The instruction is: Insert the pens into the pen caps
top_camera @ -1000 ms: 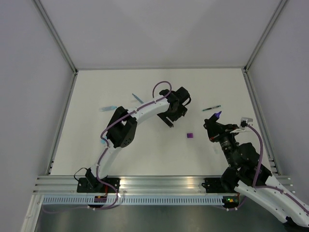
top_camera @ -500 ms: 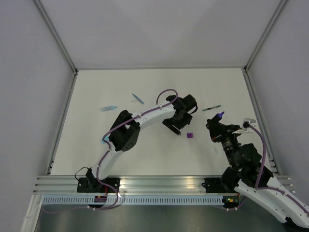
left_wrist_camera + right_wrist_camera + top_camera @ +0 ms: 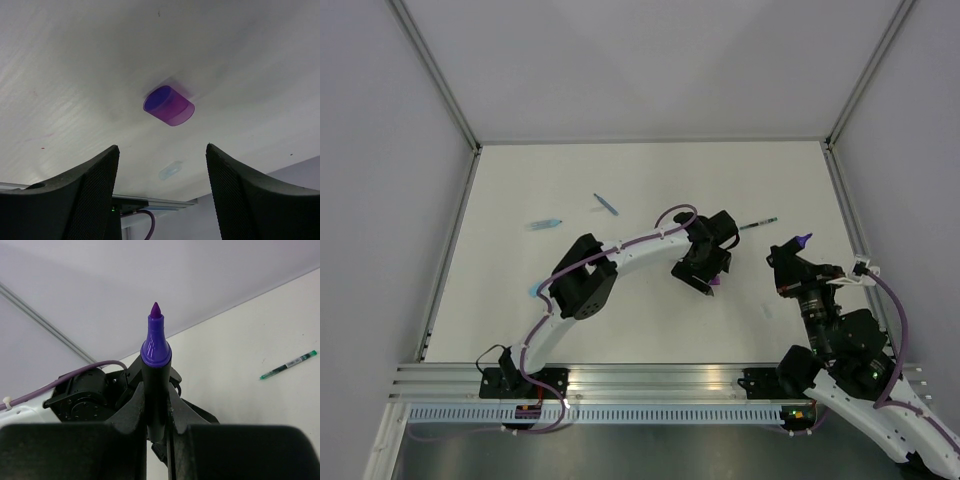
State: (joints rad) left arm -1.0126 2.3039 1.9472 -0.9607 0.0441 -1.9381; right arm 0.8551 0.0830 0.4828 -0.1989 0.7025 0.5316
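We can read no text, label, brand, number or sign in any of the three views. The thin dark green pen (image 3: 288,364) shows pale patches along its barrel, too small for us to resolve.

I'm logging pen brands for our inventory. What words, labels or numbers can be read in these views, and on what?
No text can be read in any view.
purple marker: no print visible on the part that shows.
purple cap: plain, no lettering.
green pen: lighter patches along the barrel, too small to read.
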